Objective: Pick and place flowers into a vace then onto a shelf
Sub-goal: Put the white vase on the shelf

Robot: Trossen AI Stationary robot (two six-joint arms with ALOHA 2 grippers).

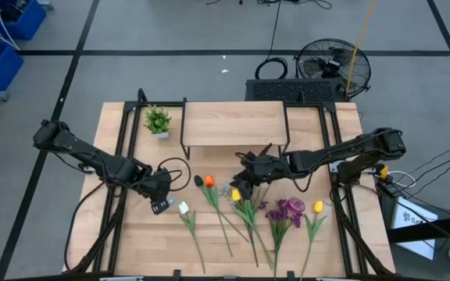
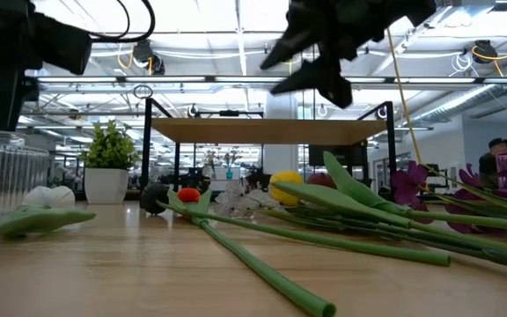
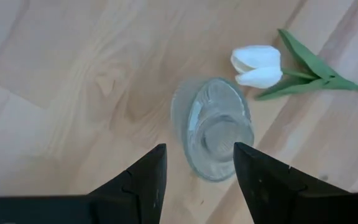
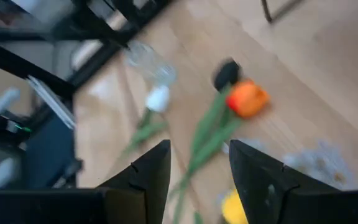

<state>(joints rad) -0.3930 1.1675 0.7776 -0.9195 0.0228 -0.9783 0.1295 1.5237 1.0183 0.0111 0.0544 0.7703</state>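
A clear glass vase point(image 3: 216, 134) stands upright on the wooden table, beside a white tulip point(image 3: 258, 65). My left gripper point(image 3: 197, 168) hangs open just above it, pointing down, one finger on either side of the vase's rim without touching. Several flowers lie flat on the table: the white tulip point(image 1: 183, 208), an orange tulip point(image 1: 208, 181), a yellow tulip point(image 1: 236, 195) and purple blooms point(image 1: 287, 208). My right gripper point(image 1: 241, 183) is open and raised above the yellow tulip, with nothing between its fingers. The shelf point(image 1: 233, 123) stands at the table's far middle.
A small green plant in a white pot point(image 1: 158, 121) stands at the far left, beside the shelf. Another yellow tulip point(image 1: 317, 207) lies at the right of the row. A black fan point(image 1: 330, 66) stands on the floor beyond the table.
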